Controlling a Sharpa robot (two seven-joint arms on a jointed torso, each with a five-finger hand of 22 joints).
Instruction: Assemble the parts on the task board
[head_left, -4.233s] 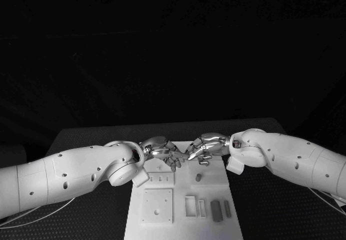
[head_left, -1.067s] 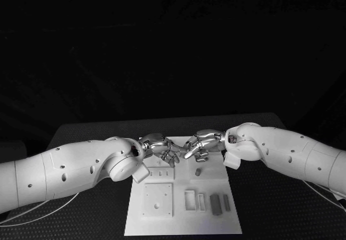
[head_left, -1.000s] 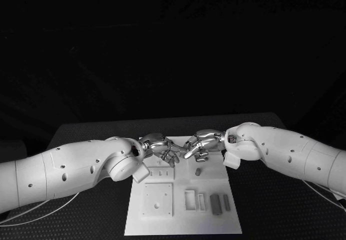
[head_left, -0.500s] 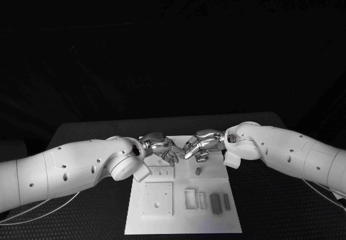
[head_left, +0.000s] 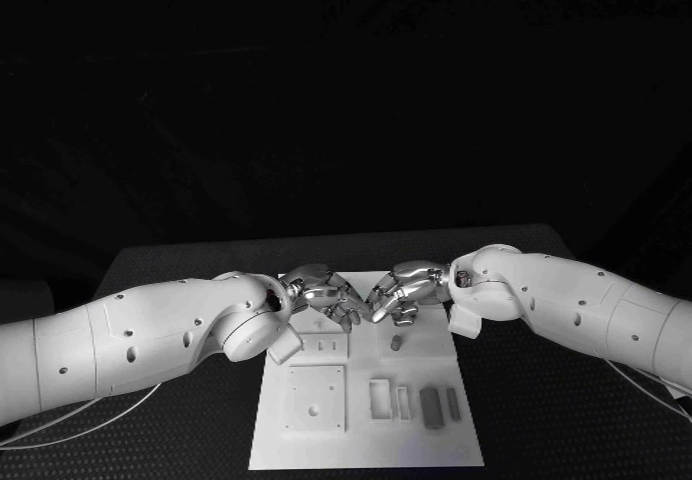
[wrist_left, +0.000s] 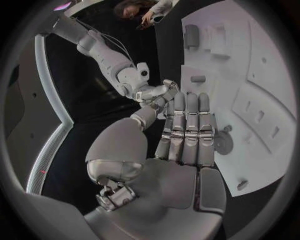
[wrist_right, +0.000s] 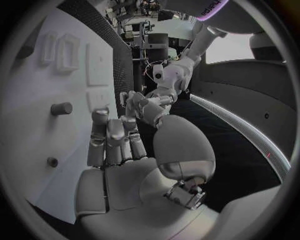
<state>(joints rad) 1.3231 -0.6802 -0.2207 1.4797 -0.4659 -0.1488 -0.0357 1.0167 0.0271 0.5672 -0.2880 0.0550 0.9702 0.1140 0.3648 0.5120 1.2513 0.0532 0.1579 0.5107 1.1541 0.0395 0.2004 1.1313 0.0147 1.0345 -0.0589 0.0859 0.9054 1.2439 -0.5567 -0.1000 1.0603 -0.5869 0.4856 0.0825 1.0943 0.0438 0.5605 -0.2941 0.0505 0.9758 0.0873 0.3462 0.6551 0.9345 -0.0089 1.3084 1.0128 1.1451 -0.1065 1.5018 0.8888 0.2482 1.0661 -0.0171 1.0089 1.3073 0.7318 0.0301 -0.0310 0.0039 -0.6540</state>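
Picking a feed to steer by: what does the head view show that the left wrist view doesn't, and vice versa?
Head view alone: the left arm and the board's whole outline. Left wrist view alone: the left hand's bare palm, fingers straight, holding nothing. Both: the right hand close to the left, and a grey bar at the board's near end.

The task board (head_left: 332, 440) is set at lower centre of the head view. Above its upper end, the left hand (head_left: 323, 296) is placed left of the right hand (head_left: 398, 294), nearly touching.
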